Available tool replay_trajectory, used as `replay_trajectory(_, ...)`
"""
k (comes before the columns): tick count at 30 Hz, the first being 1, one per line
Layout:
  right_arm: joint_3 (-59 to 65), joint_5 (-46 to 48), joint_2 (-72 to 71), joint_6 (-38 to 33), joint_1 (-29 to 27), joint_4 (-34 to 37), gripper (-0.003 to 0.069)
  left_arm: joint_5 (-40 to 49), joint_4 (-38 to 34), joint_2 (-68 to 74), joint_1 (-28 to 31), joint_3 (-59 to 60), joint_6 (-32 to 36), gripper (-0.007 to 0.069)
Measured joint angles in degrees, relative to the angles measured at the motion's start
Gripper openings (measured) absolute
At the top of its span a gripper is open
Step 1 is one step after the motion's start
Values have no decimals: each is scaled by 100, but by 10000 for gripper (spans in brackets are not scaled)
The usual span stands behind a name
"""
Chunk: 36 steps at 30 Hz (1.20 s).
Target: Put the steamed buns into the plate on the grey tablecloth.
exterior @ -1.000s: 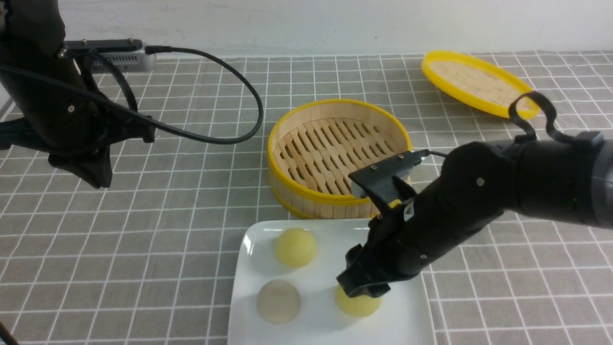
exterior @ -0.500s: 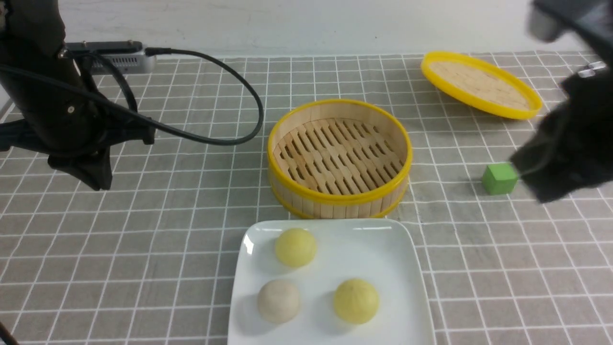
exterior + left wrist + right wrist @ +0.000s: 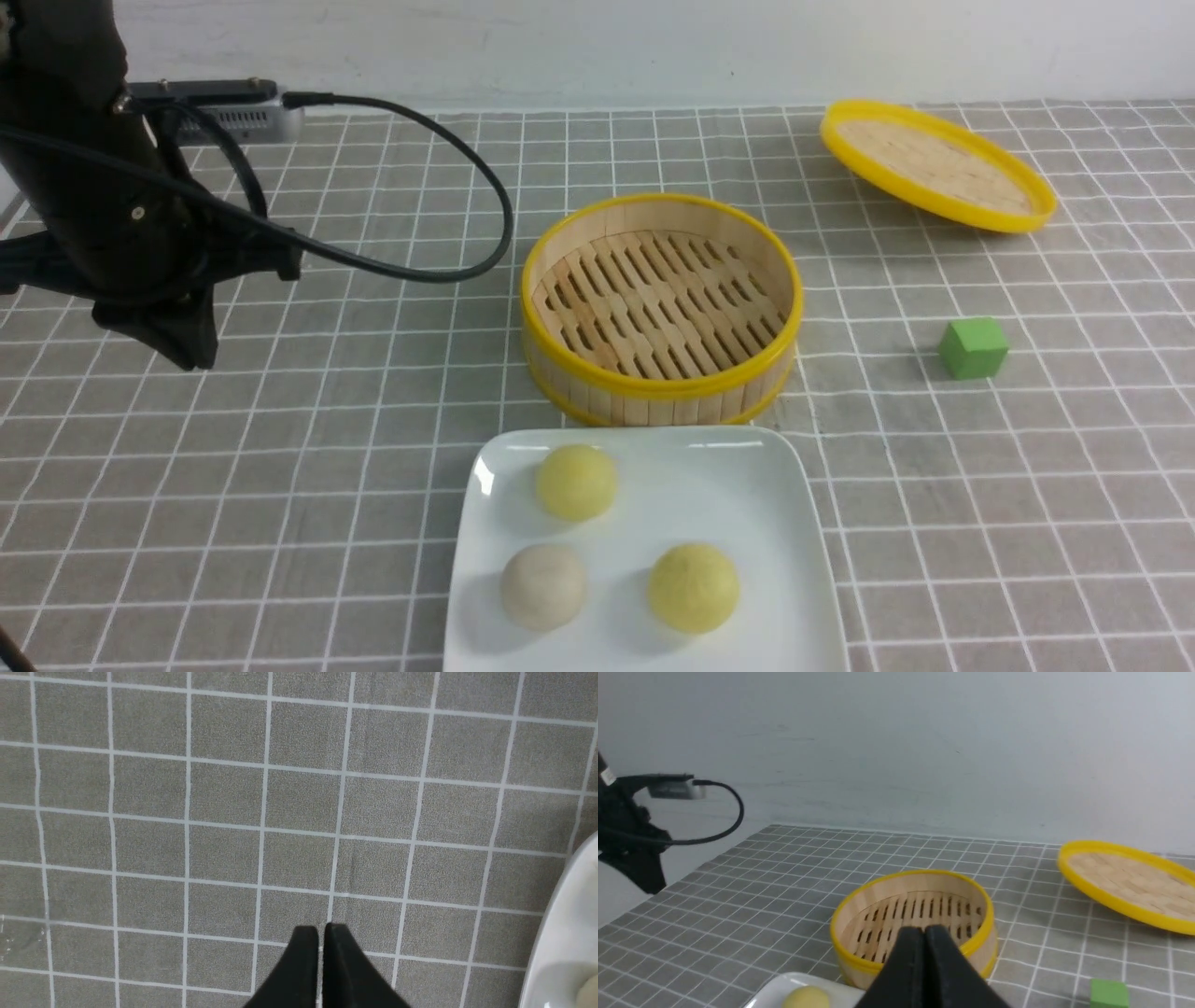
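Three steamed buns lie in the white square plate (image 3: 775,560) at the front of the grey tablecloth (image 3: 373,467): a pale yellow bun (image 3: 576,481) at the back, an off-white bun (image 3: 543,586) front left, a pale yellow bun (image 3: 694,587) front right. My left gripper (image 3: 191,350) hangs shut and empty above the cloth at the far left; the left wrist view shows its closed tips (image 3: 321,931) and the plate's edge (image 3: 567,933). My right gripper (image 3: 924,933) is shut and empty, out of the front view, raised in front of the plate; one yellow bun (image 3: 806,997) shows below it.
An empty bamboo steamer basket (image 3: 661,303) stands just behind the plate. Its yellow-rimmed lid (image 3: 936,163) lies at the back right. A green cube (image 3: 973,347) sits right of the basket. A black cable (image 3: 448,187) and a grey box (image 3: 224,112) are at the back left.
My right gripper let go of the front-right yellow bun in the plate, then rose and withdrew to the right, out of the front view. The left arm has not moved.
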Motion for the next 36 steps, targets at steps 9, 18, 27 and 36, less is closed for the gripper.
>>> replay_trajectory(9, 235, -261, 399, -143, 0, 456, -6, 5, 59, 0, 0, 0, 0, 38)
replay_trajectory(18, 240, 218, 399, -1317, 0, 1894, -2, 11, 59, 0, 0, 0, 0, 38)
replay_trajectory(27, 240, 271, 399, -1676, 0, 2112, 3, -3, 223, 0, 0, 0, 0, 40)
replay_trajectory(36, 240, 283, 399, -1692, 0, 2128, 13, -1, 413, 0, 0, 0, -26, 46)
